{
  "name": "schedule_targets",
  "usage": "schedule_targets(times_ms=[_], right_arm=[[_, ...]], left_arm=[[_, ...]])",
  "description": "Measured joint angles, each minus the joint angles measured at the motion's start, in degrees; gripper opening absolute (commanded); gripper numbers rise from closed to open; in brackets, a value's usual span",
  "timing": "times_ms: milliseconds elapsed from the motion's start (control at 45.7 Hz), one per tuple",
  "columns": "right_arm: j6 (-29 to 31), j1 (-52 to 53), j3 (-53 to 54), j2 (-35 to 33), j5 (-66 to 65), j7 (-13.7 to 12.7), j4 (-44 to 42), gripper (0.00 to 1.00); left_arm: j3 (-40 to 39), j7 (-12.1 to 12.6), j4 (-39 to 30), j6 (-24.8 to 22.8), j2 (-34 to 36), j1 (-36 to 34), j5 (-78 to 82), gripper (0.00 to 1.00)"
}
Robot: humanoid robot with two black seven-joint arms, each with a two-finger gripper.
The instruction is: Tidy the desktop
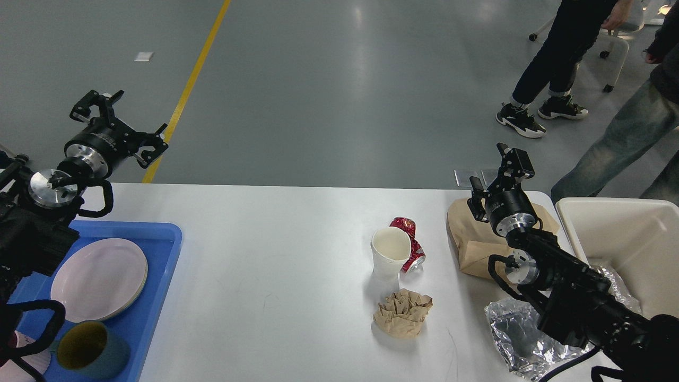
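White and smooth, the surface (276, 254) fills the lower middle of the frame. Rubbish is left on it near the right: a paper cup (390, 257) touching a crushed can (409, 246), a crumpled paper (403, 313), a brown bag (477, 244) and foil (517, 331). Nothing is held, so a pick-up seems to be the step. The left gripper (118, 124) is seen at upper left, jaws spread. The right gripper (501, 175) is over the bag; its jaws are open. Next, one piece should be gripped and carried to the bin (626, 239), where some foil is seen. In the blue tray (159, 249) a plate (98, 278) and a mug (90, 350) are kept.
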Motion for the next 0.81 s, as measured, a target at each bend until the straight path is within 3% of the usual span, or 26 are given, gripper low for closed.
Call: schedule_targets(times_ms=[241,350,394,416,460,525,591,679,810], right_arm=[[0.0,0.0,0.0,0.0,0.0,0.0,0.0,1.00],[0.1,0.0,0.0,0.0,0.0,0.0,0.0,1.00],[0.0,0.0,0.0,0.0,0.0,0.0,0.0,1.00],[0.1,0.0,0.0,0.0,0.0,0.0,0.0,1.00],[0.1,0.0,0.0,0.0,0.0,0.0,0.0,1.00],[0.1,0.0,0.0,0.0,0.0,0.0,0.0,1.00],[0.1,0.0,0.0,0.0,0.0,0.0,0.0,1.00],[0.1,0.0,0.0,0.0,0.0,0.0,0.0,1.00],[0.1,0.0,0.0,0.0,0.0,0.0,0.0,1.00]], left_arm=[[0.4,-0.1,0.0,0.0,-4.8,0.0,0.2,0.96],[0.3,-1.5,0.0,-0.7,-6.6,0.1,0.3,0.96],[0.2,-3.0,0.0,-0.9,-7.0,0.3,0.3,0.96],[0.2,-6.4,0.0,-1.2,-7.2,1.7,0.2,0.96],[0.3,-7.0,0.0,-1.2,-7.2,2.0,0.2,0.96],[0.1,-13.5,0.2,-0.9,-9.6,3.6,0.3,0.96],[-0.1,-17.7,0.4,-0.6,-11.7,4.5,0.6,0.96],[-0.3,-19.6,0.7,-0.4,-12.9,5.0,0.8,0.96],[0.0,-19.6,0.7,-0.2,-14.2,5.6,1.0,0.96]])
